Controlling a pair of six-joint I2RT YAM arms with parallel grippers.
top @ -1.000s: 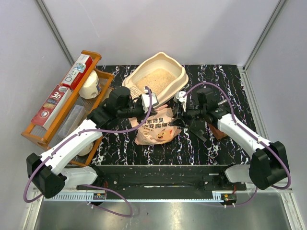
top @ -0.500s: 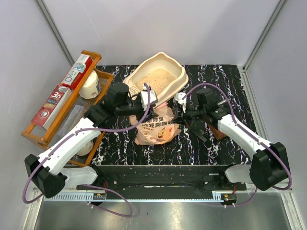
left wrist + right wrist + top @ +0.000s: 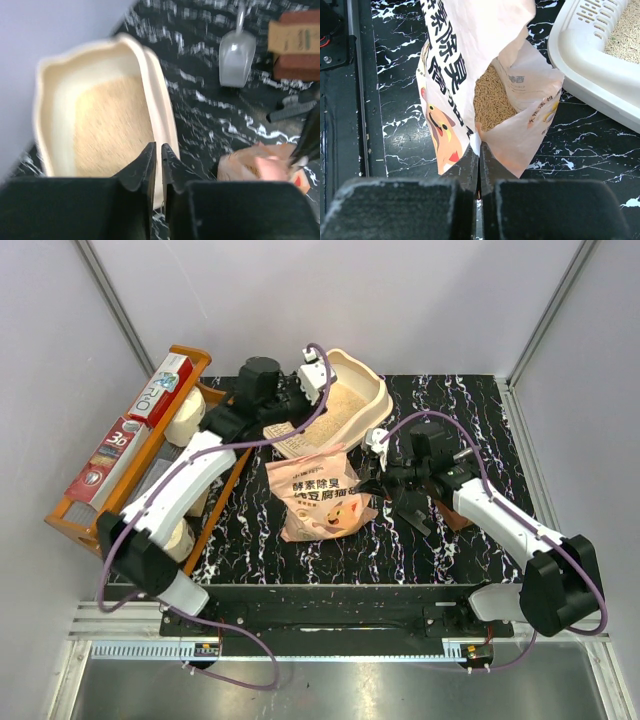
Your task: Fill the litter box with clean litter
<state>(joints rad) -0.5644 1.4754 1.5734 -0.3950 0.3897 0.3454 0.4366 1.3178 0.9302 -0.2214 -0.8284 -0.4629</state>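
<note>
The cream litter box (image 3: pixel 377 400) stands at the back centre and holds pale clean litter (image 3: pixel 335 400). My left gripper (image 3: pixel 300 410) is shut and empty, raised over the box's near left rim; in the left wrist view the gripper (image 3: pixel 156 150) hangs above the rim (image 3: pixel 162 100) with the litter (image 3: pixel 112 125) beyond. The pink bag (image 3: pixel 320 495) stands in front of the box, its top open. My right gripper (image 3: pixel 372 480) is shut on the bag's edge; in the right wrist view the gripper (image 3: pixel 480 149) pinches the bag (image 3: pixel 455 65), and litter (image 3: pixel 492 100) shows inside.
An orange wooden rack (image 3: pixel 75 515) with boxes and a white bottle (image 3: pixel 185 420) lines the left side. A grey scoop (image 3: pixel 237 57) and a brown box (image 3: pixel 300 45) lie right of the litter box, near the right arm. Walls close in on three sides.
My left gripper has left the bag's top and swung up and back to the litter box's left rim. The right gripper has stayed on the bag's edge.
</note>
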